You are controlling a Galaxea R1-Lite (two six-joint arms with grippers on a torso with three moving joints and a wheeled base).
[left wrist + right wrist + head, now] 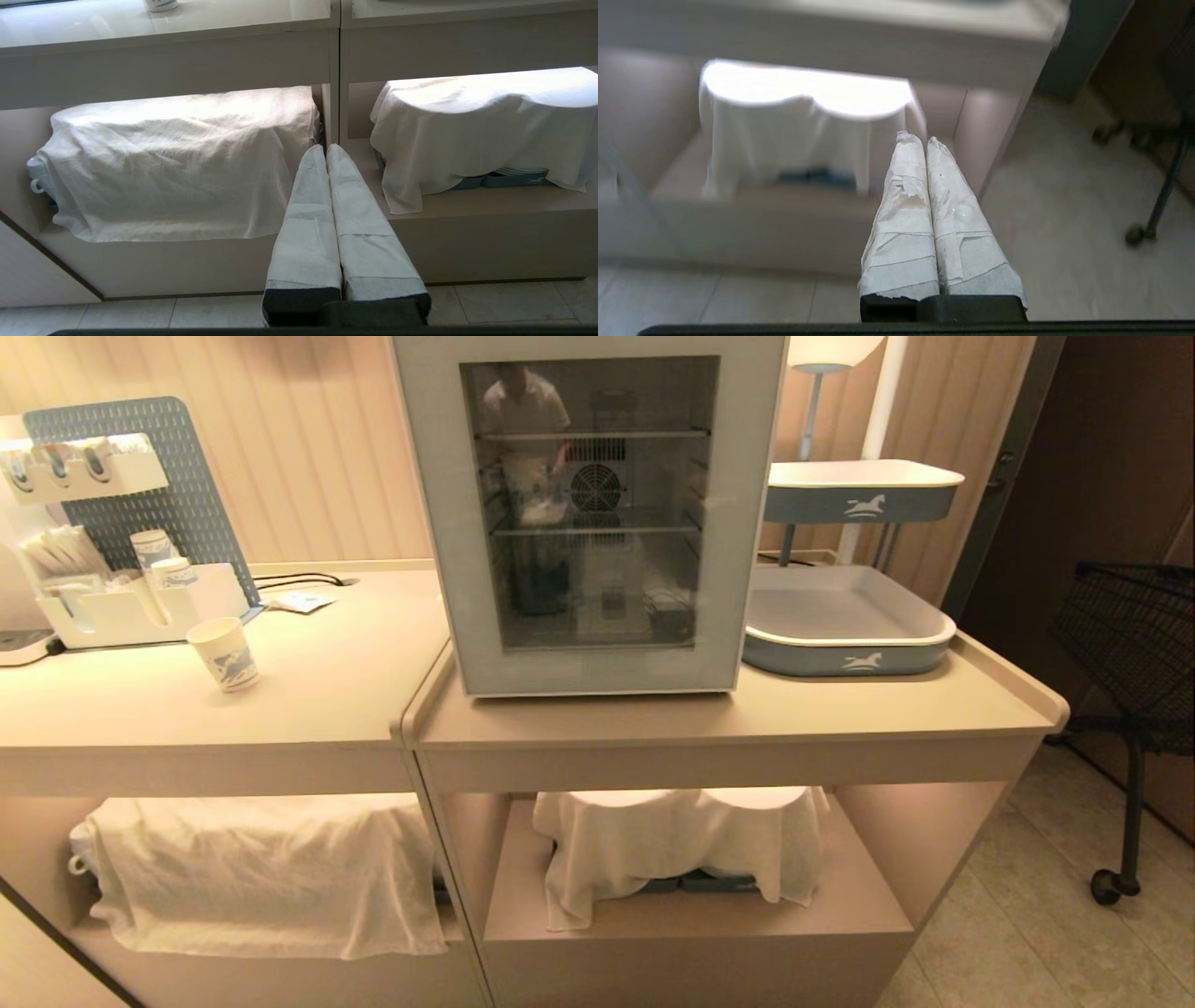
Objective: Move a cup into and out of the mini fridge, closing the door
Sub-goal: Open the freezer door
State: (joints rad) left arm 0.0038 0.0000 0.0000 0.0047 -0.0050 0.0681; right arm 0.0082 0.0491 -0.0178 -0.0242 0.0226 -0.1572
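The cup (224, 653), white paper with a blue print, stands upright on the left counter; its base (161, 4) peeks in at the edge of the left wrist view. To its right, on the neighbouring counter, stands the mini fridge (590, 513). Its door (747, 523), dark glass in a pale frame, is closed. Neither arm shows in the head view. My left gripper (325, 148) hangs low before the counter's lower shelves, shut and empty. My right gripper (919, 139) is also shut and empty, low in front of the right shelf.
A white organiser (131, 607) with stacked cups sits at the back left. A grey-blue tray (845, 625) lies right of the fridge. White cloths (261, 868) (681, 840) cover items on the lower shelves. A black wheeled basket cart (1130, 709) stands at the right.
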